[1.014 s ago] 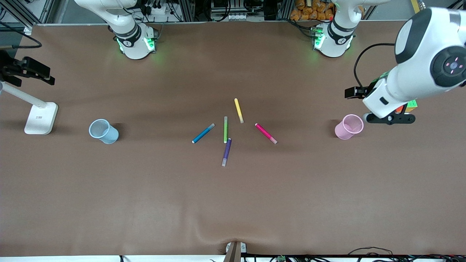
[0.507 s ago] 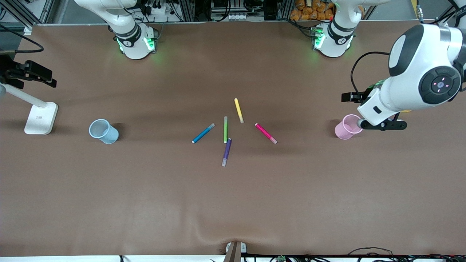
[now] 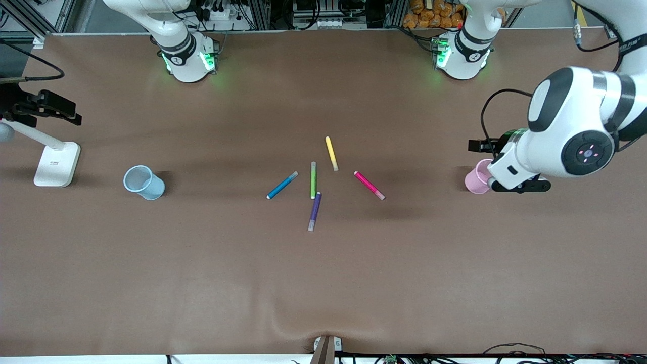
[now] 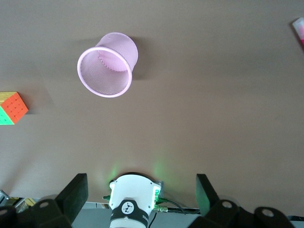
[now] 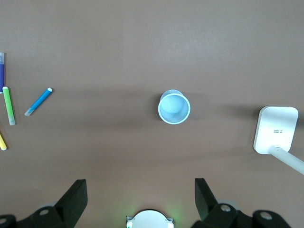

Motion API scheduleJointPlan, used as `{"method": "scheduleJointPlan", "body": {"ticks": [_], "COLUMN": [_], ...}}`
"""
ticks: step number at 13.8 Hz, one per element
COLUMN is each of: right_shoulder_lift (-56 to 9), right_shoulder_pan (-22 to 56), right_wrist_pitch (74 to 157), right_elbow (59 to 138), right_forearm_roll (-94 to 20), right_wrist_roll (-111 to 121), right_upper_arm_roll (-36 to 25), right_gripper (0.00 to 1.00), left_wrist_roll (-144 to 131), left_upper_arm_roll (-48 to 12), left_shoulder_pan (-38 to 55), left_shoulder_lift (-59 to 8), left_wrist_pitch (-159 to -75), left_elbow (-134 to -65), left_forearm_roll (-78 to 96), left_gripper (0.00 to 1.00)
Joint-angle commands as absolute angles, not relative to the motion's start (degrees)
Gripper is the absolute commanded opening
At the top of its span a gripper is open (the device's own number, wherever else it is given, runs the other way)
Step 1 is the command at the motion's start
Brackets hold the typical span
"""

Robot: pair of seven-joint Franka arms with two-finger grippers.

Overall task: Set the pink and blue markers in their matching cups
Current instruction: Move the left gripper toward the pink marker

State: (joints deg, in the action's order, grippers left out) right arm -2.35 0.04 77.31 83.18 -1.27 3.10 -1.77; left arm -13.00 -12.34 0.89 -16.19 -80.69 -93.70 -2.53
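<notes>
Saw pink marker (image 3: 369, 185), blue marker (image 3: 282, 185) flat on bench (image 3: 323, 283). Found left pincer (image 4: 140, 199) wide over pink cup (image 3: 475, 183), three o'clock; right pincer (image 5: 140, 199) wide near blue cup (image 3: 144, 183), nine.

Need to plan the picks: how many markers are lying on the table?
5, all loose mid-table: yellow marker nearest the bases, green marker below it, blue marker toward the right arm's end, pink marker toward the left arm's, purple marker nearest the camera. None seems hidden.

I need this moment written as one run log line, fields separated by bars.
left gripper: open, over pink cup | right gripper: open, over blue cup | pink marker, blue marker: lying on table
</notes>
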Motion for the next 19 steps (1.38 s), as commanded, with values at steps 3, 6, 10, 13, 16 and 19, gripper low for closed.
{"method": "scheduleJointPlan", "body": {"ticks": [3, 6, 10, 13, 16, 19], "right_shoulder_lift": [-2.8, -3.2, -4.7, -5.3, -5.4, -5.4], "right_shoulder_pan": [0.8, 0.8, 0.7, 1.1, 1.1, 1.1], "right_wrist_pitch": [75.8, 75.8, 75.7, 74.9, 74.9, 74.8], "right_elbow": [81.9, 81.9, 81.9, 81.9, 81.9, 81.9], "right_forearm_roll": [-2.1, -2.1, -2.0, -1.3, -1.2, -1.1], "right_wrist_roll": [2.5, 2.5, 2.5, 3.1, 3.1, 3.0], "right_upper_arm_roll": [-2.7, -2.8, -2.9, -2.7, -2.8, -2.8], "right_gripper": [1.00, 1.00, 1.00, 1.00, 1.00, 1.00], "left_wrist_roll": [-21.5, -27.5, -36.7, -45.0, -46.0, -48.2], "left_upper_arm_roll": [-12.8, -12.8, -12.8, -12.8, -12.8, -12.8], "left_shoulder_pan": [2.5, 2.6, 4.6, 6.6, 7.3, 7.6], "left_shoulder_lift": [-18.5, -21.4, -25.3, -27.8, -30.0, -31.5], "left_wrist_pitch": [-81.4, -84.8, -89.5, -94.5, -98.2, -101.4], "left_elbow": [-92.5, -92.5, -92.5, -92.5, -92.5, -92.5], "left_forearm_roll": [1.4, 5.3, 8.3, 10.5, 15.4, 17.8], "left_gripper": [1.00, 1.00, 1.00, 1.00, 1.00, 1.00]}}
